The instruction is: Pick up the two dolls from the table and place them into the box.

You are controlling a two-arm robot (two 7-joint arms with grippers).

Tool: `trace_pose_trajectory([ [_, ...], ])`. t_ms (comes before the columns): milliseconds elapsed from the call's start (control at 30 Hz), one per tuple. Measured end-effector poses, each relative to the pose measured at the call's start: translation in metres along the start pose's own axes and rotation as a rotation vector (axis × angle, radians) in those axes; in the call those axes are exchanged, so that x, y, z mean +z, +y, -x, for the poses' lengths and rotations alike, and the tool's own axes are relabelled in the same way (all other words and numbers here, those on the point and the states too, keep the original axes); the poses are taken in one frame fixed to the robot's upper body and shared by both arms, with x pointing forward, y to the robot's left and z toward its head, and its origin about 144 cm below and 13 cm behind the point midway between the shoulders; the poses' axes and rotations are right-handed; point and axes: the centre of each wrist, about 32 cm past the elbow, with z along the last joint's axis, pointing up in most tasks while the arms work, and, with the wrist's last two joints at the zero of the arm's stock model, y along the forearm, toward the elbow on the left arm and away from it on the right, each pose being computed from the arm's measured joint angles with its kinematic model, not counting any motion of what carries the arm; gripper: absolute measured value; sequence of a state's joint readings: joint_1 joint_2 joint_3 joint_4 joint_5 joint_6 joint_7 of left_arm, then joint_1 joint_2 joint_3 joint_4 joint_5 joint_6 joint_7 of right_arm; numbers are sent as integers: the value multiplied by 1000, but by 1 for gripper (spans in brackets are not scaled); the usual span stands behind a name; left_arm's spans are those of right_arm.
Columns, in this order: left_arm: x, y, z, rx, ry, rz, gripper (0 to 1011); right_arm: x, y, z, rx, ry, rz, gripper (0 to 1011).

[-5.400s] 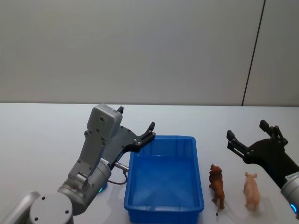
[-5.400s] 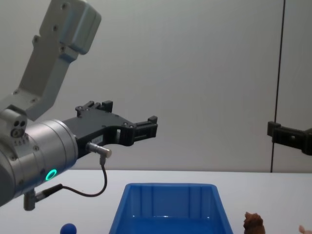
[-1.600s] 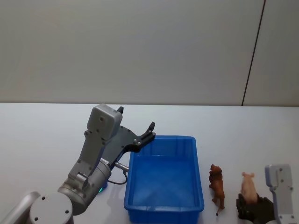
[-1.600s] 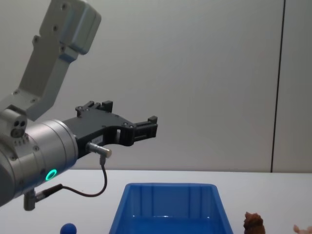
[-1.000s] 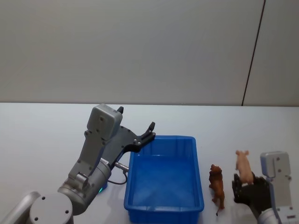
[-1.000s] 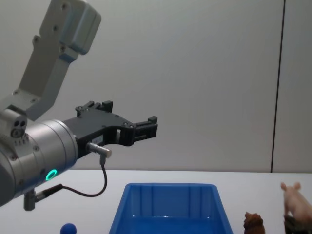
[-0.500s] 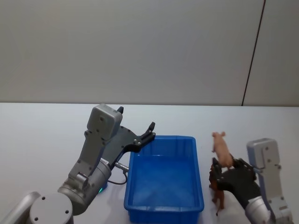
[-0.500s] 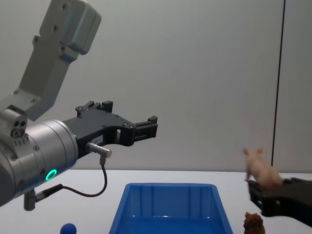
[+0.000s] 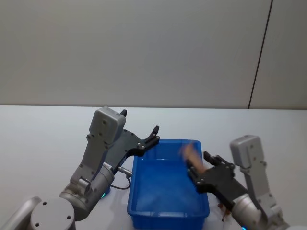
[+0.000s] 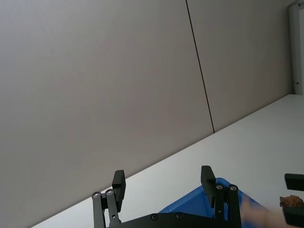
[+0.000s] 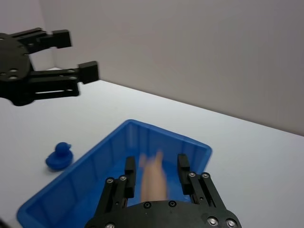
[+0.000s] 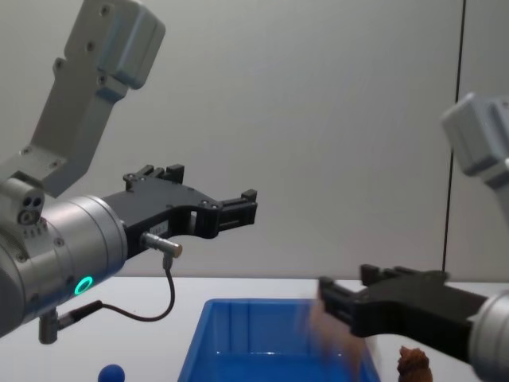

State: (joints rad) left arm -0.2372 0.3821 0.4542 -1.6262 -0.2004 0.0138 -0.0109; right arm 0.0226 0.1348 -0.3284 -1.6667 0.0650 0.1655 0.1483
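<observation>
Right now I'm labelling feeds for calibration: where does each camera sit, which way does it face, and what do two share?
Head: up high, looking down on the bright blue ribbed plastic bin, white table, left gripper, right gripper.
Chest: lower, looking across the table; both grippers side-on.
Left wrist: on the left arm, facing the wall past its open fingers.
Right wrist: on the right arm, looking into the bin; its fingers flank a blurred pink toy.
Head and chest share the bin and grippers.

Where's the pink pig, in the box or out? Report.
Cannot tell if it's resting inside: the pig blurs at the right gripper, above the box's floor.
</observation>
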Motion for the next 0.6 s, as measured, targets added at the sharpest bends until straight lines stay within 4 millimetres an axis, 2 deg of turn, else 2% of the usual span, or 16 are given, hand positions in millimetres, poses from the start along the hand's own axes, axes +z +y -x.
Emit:
trace_pose_trajectory([
  [200,0,0,0,0,0,0,1001,1,14,5,111,6,1,683],
  [233,0,0,0,0,0,0,1001,1,16,5,122,8,3,683],
  [267,0,0,0,0,0,0,1001,1,17,6,131,8,5,743],
  [400,0,0,0,0,0,0,1001,1,25,8,175,13,15,830],
  [433,0,0,0,0,0,0,1001,1,25,8,175,13,15,890],
  [600,0,0,0,0,0,0,1001,0,30,9,186,15,27,1001],
])
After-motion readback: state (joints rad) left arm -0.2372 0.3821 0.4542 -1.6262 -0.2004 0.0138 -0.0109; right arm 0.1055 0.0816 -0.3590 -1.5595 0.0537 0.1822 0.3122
